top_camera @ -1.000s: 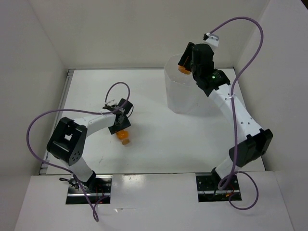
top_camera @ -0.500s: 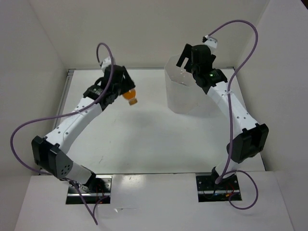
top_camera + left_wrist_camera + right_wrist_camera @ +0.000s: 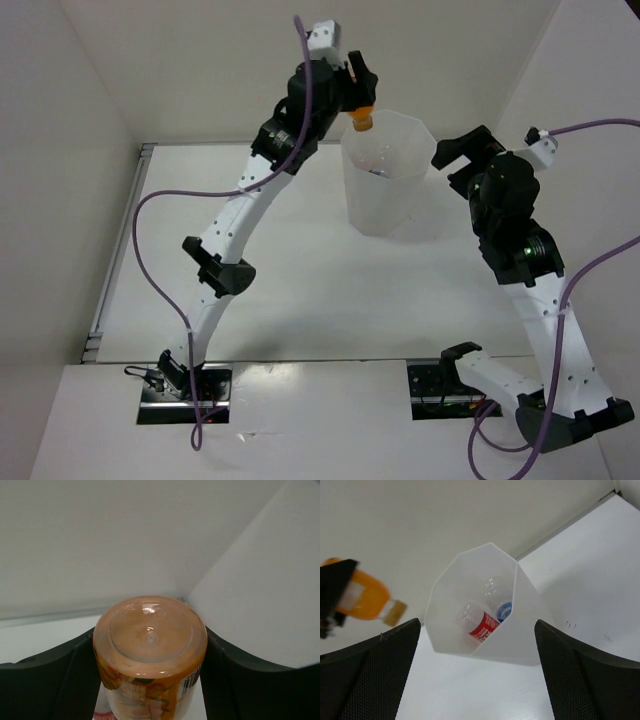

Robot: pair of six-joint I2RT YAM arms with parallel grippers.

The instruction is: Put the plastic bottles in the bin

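White table [image 3: 300,290], closed in by plain white walls on three sides. The bin [image 3: 388,190] stands upright on its far right part, close to the back wall.

The left arm stretches up and across from its base. The left gripper [image 3: 358,100] is clamped on a stubby orange bottle [image 3: 360,120] and holds it in the air, neck down, at the bin's left rim. The top view does not settle whether the tan cap is over the opening or just outside it. In the left wrist view the bottle's round base [image 3: 150,632] faces the camera, with a black finger [image 3: 55,680] pressed against each side.

The right gripper [image 3: 462,150] hangs beside the bin's right side, apart from the rim, jaws spread wide and holding nothing. Its fingers [image 3: 375,675] frame a look down into the bin [image 3: 522,645]. Two clear bottles lie at the bottom there, touching: one with a red label [image 3: 481,625] and one with a blue cap [image 3: 503,610]. In that same view the orange bottle [image 3: 367,599] sits off to the left of the bin's rim.

A purple cable [image 3: 150,215] loops out from the left arm over the table's left half, and another trails off the right arm.
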